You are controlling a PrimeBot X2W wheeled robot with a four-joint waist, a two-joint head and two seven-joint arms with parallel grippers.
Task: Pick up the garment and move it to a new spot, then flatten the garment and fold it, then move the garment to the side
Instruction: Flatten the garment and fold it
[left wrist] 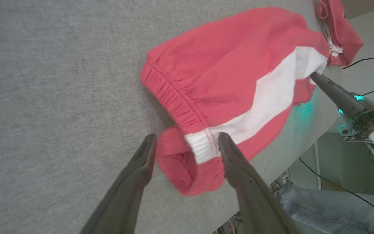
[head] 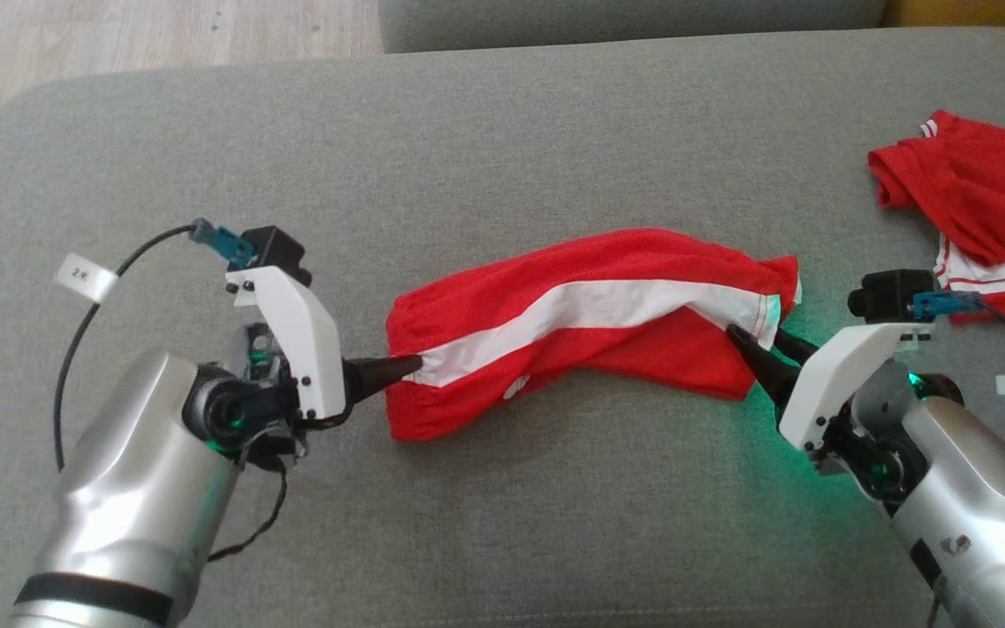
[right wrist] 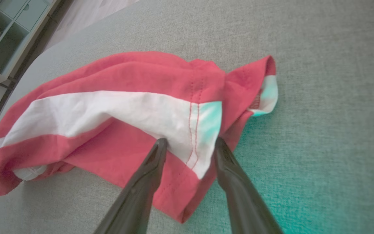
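The garment [head: 590, 296] is a pair of red shorts with a white side stripe, lying crumpled lengthwise on the grey sofa seat [head: 502, 131]. My left gripper [head: 411, 365] is at its elastic waistband end, open, and in the left wrist view its fingers [left wrist: 187, 138] straddle the waistband of the garment [left wrist: 232, 71]. My right gripper [head: 751, 336] is at the hem end. In the right wrist view the right gripper [right wrist: 190, 140] has its fingers apart, one on each side of the stitched white hem of the garment [right wrist: 125, 110], tips touching the cloth.
A second red and white garment [head: 982, 209] lies bunched at the seat's far right. The sofa's back cushion [head: 625, 22] runs along the top, with wooden floor [head: 119, 35] beyond the left corner. A person's jeans-clad leg [left wrist: 320, 208] is beside the sofa's edge.
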